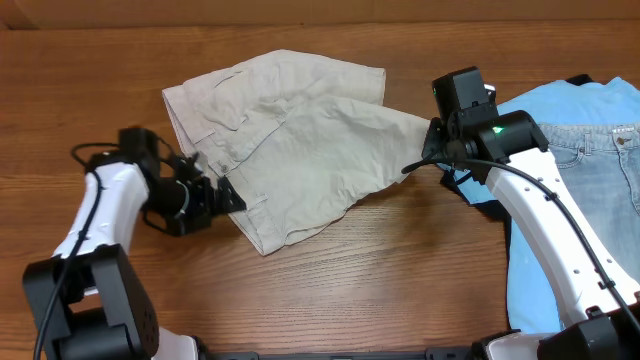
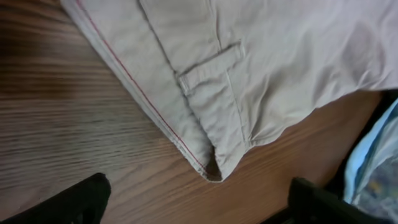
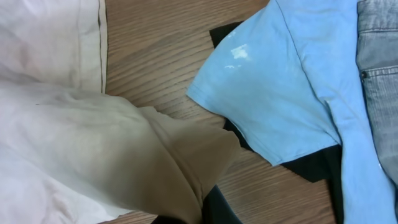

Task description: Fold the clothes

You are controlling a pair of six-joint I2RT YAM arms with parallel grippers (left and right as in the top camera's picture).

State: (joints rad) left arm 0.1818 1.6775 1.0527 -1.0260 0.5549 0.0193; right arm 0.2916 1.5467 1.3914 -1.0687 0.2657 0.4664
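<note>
Bench front: bare wood of the bench [image 1: 380,300] between the two arm bases; no folded garment lies here.
Left arm [image 1: 105,205]: its jaws stand wide with nothing in them (in the wrist view both dark tips sit far apart and only wood lies between them), just short of the waistband corner [image 2: 211,171].
Waistband corner: flat on the wood, one belt loop [image 2: 208,65] showing beyond it and a thin red stitch line along the edge.
Khaki shorts [image 1: 290,140]: in the middle of the bench, waistband toward the robot's left, both legs running toward its right, creased and loosely overlapped.
Nearer leg [image 1: 380,130]: drawn out to a point toward the right arm, its hem bunched.
Right arm [image 1: 520,140]: its jaws are closed on that bunched hem, the cloth funnelling down into them in the wrist view.
Light blue T-shirt [image 3: 280,93]: just beside the held hem, over a black cloth [image 3: 311,165]; apart from the shorts.
Denim jeans [image 1: 600,160]: on top of the T-shirt at the far right, untouched.
Farther leg [image 1: 350,75]: lying flat, its hem toward the back of the bench.
Done, as I judge it: little; the shorts are spread and one hem is gripped, but no clean crease shows.
Left to do: likely every fold, leg over leg, then hems to waistband.
</note>
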